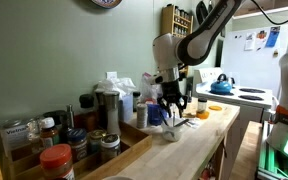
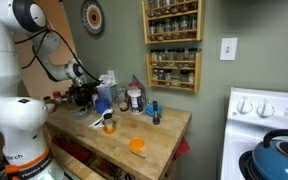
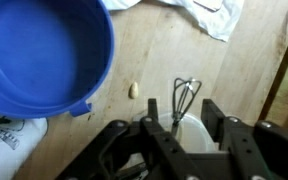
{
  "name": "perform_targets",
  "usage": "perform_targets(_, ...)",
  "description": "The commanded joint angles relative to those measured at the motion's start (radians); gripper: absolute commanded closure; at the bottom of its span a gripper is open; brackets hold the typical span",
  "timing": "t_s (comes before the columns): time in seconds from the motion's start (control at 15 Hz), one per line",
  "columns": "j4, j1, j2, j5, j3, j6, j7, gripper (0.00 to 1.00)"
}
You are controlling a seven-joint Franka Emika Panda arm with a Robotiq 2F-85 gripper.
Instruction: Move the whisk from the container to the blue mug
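In the wrist view, the whisk stands wire head up in a small white container on the wooden counter. My gripper is open just above it, with one dark finger on each side of the container and the whisk handle between them. The blue mug is close by at the upper left, seen from above, and its inside looks empty. In both exterior views the gripper hangs low over the counter among jars. The whisk is too small to make out there.
A white cloth lies beyond the container and a small tan bit lies on the wood. Jars and bottles crowd the counter. An orange lid, a spice rack and a stove with a blue kettle are nearby.
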Motion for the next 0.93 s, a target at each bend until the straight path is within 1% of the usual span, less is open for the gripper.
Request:
perform_targets(0.0, 0.017, -0.005, 0.013, -0.043, 0.017, 0.001, -0.005, 0.81)
perform_targets(0.13, 0.023, -0.005, 0.016, -0.053, 0.02, -0.008, -0.007, 0.95)
perform_targets(0.2, 0.024, -0.005, 0.017, -0.056, 0.021, -0.012, -0.009, 1.0)
perform_targets(0.27, 0.025, -0.005, 0.016, -0.061, 0.022, -0.018, -0.009, 1.0)
perform_targets(0.4, 0.024, -0.005, 0.002, -0.066, 0.024, -0.035, -0.012, 0.97)
perform_targets(0.67, 0.004, -0.007, -0.104, -0.047, 0.029, -0.059, -0.004, 0.97)
perform_targets(0.87, -0.006, -0.013, -0.182, -0.064, 0.011, -0.105, 0.068, 0.97)
